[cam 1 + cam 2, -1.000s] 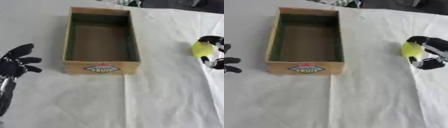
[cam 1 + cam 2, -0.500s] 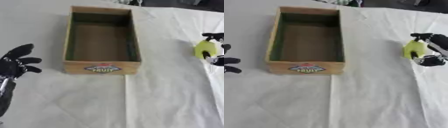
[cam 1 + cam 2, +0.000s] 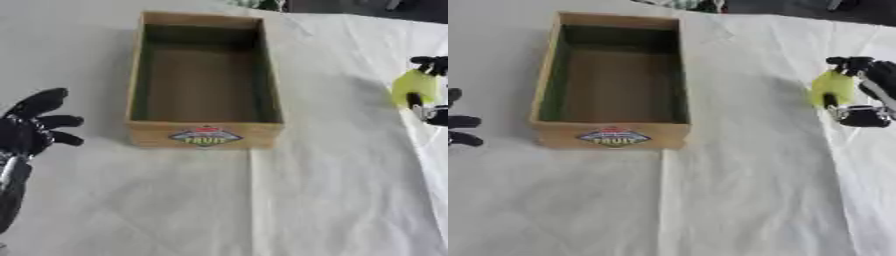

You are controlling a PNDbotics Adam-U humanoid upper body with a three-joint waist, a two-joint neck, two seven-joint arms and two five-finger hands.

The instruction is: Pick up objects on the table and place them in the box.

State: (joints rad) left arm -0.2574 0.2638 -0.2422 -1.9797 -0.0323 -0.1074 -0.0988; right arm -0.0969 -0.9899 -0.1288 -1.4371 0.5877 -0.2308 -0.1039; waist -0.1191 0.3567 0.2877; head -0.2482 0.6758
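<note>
A wooden box (image 3: 206, 134) with a fruit label on its near wall stands on the white cloth, left of centre; its inside looks bare. At the right edge my right hand (image 3: 870, 95) is curled around a yellow-green flat-sided object (image 3: 831, 88), held a little above the cloth and well to the right of the box. My left hand (image 3: 33, 127) hovers at the left edge beside the box's near corner, fingers spread and holding nothing.
A white cloth (image 3: 324, 200) covers the table, with a fold line running from the box's front toward the near edge. Something green and pale shows at the far edge (image 3: 689, 5) behind the box.
My right hand has carried the yellow-green object slightly to the right and farther from me. The left hand and the box have not moved.
</note>
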